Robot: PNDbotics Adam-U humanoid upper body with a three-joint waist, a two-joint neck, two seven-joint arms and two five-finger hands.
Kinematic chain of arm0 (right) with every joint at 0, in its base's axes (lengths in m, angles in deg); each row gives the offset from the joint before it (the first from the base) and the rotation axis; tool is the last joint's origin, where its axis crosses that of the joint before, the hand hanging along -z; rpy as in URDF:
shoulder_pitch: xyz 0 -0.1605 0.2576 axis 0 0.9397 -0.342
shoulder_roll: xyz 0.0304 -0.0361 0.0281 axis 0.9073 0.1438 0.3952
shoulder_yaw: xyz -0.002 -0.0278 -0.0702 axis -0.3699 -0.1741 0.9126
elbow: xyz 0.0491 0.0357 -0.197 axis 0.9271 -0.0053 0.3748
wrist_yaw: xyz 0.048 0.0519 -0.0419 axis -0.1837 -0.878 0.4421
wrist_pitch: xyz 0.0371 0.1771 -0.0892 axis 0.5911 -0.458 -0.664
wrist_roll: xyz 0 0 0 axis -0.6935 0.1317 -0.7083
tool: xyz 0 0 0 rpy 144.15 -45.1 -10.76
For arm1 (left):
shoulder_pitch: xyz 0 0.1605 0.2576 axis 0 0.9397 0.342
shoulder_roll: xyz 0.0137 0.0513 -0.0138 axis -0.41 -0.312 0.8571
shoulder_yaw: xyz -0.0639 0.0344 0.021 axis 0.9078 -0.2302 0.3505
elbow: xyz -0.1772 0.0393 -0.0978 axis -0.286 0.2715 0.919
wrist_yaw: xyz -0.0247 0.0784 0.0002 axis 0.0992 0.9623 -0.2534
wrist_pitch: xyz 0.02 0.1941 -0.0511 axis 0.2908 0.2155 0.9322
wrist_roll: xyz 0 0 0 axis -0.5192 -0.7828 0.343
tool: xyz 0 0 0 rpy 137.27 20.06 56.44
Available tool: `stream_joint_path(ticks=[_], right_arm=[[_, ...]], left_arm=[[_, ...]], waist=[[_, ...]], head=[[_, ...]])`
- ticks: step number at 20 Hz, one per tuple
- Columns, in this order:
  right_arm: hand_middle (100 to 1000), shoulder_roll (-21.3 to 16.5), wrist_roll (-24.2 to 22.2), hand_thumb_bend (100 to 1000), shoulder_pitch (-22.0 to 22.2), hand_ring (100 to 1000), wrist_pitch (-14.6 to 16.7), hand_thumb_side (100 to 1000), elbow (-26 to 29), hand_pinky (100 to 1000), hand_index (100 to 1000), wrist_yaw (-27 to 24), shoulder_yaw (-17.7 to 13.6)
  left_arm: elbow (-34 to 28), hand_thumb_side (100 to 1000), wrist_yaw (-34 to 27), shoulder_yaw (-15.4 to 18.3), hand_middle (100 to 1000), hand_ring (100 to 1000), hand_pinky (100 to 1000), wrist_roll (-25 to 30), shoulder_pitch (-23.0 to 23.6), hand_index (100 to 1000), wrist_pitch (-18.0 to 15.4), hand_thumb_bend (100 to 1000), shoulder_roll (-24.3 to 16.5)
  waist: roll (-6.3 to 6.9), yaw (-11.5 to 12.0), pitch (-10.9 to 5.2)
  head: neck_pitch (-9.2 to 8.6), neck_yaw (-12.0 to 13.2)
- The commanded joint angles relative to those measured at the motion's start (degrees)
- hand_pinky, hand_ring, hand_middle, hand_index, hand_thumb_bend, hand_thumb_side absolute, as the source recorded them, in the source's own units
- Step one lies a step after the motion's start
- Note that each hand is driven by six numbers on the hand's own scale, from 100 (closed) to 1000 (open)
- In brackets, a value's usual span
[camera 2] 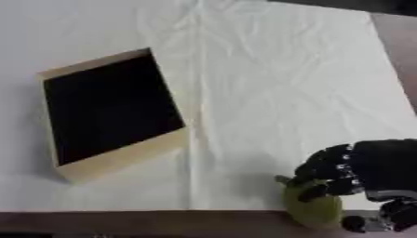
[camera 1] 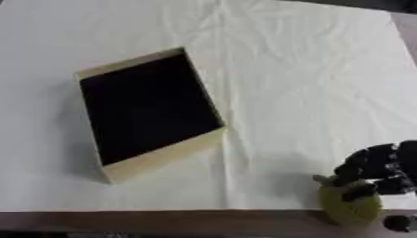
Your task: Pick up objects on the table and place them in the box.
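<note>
**Right hand closed on a green fruit at the table's near edge**

The right hand point(camera 2: 358, 167) comes in from the lower right corner, black, its fingers point(camera 2: 322, 169) curled down over the top of a yellow-green fruit point(camera 2: 313, 209) (round, with a short brownish stem poking out to the left; it could be a pear or an apple, I cannot tell which); the fruit sits at the near edge of the white cloth point(camera 1: 309, 69), partly over the brown table edge point(camera 1: 163, 221); whether it is lifted or resting cannot be made out. The box point(camera 1: 159, 160) lies well apart to the left, tan walls, dark inside, turned askew on the cloth; nothing can be made out inside it.
</note>
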Motion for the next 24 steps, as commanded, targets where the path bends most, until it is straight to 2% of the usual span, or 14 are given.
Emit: stream_joint_path(ticks=[1,9,18,24], right_arm=[[898,-1.0,-1.8,333,-0.9,925,-0.2,100,0.8,870,908,-1.6,-0.4],[906,-0.3,-3.4,361,-2.4,929,-1.3,100,0.8,873,909,-1.9,-0.6],[888,0.8,-5.7,273,-3.9,909,-1.5,100,0.8,857,919,-0.9,0.4],[887,1.4,-7.9,267,-4.5,909,-2.1,100,0.8,857,917,-1.7,0.9]], left_arm=[[-0.9,768,0.0,0.1,683,686,560,0.2,-0.5,709,-0.1,890,-1.1],[-0.9,767,-0.1,0.1,684,685,559,0.1,-0.4,708,0.0,891,-0.9],[-0.9,764,-0.3,0.0,684,685,557,0.3,-0.6,707,0.1,893,-0.7],[-0.9,764,-0.3,0.0,684,684,556,0.3,-0.6,706,0.1,893,-0.6]], waist=[[-0.46,0.1,-1.65],[-0.4,0.3,-1.32],[0.09,0.5,-0.63],[0.31,0.7,-0.3]], head=[[-0.55,-0.1],[-0.76,-0.2],[-1.18,-0.4],[-1.55,-0.2]])
